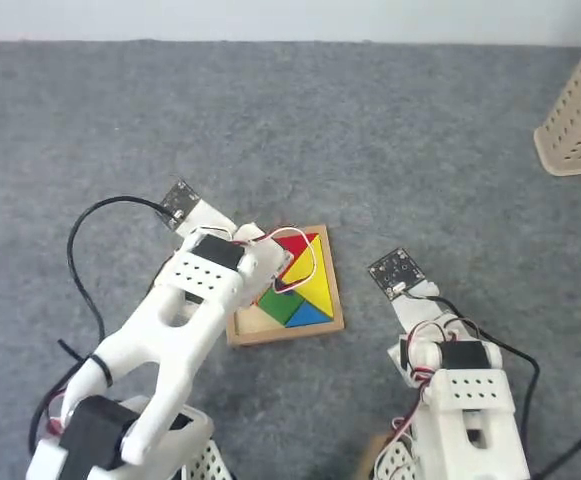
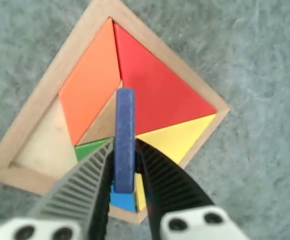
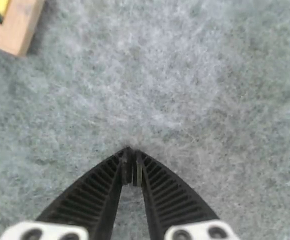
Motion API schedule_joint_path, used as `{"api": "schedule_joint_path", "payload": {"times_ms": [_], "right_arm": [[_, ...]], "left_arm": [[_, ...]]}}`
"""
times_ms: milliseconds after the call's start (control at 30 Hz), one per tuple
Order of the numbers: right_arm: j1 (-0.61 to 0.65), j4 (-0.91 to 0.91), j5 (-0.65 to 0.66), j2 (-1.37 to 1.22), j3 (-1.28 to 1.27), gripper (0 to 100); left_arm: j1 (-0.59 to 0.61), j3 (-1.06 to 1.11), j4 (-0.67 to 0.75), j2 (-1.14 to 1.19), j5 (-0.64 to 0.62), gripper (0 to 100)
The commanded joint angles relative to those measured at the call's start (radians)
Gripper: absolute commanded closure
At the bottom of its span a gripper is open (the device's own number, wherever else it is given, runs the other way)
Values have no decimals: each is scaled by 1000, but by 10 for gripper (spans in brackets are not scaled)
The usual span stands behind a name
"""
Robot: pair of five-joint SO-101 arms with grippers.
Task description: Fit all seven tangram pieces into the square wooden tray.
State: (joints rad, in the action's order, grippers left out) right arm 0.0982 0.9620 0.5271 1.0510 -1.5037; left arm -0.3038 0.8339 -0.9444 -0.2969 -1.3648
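Left gripper [image 2: 125, 167] clamped on a blue piece [image 2: 125, 130].
It stands edgewise over the tray [image 2: 46, 85], mid-frame; right gripper [image 3: 131, 167] pressed together.

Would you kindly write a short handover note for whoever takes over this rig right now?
Left tool: shut on dark blue piece, held on edge over the tray.
Right tool: shut, empty, over the carpet near the tray.
Done: orange piece, red piece, yellow piece, green piece, light blue piece in the tray.
Left: seat the dark blue piece and fill the bare gaps.
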Motion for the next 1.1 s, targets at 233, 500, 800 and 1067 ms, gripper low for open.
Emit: {"api": "schedule_joint_path", "payload": {"times_ms": [233, 500, 800, 1067], "right_arm": [[-8, -18, 17, 22, 6, 991], [-8, -18, 17, 22, 6, 991], [-8, -18, 18, 22, 6, 991], [-8, -19, 12, 22, 37, 989]], "left_arm": [[15, 10, 81, -41, -2, 669], [-48, 33, 74, -49, -3, 528], [-12, -160, -121, -51, -2, 527], [299, -255, -249, -38, 284, 527]]}}
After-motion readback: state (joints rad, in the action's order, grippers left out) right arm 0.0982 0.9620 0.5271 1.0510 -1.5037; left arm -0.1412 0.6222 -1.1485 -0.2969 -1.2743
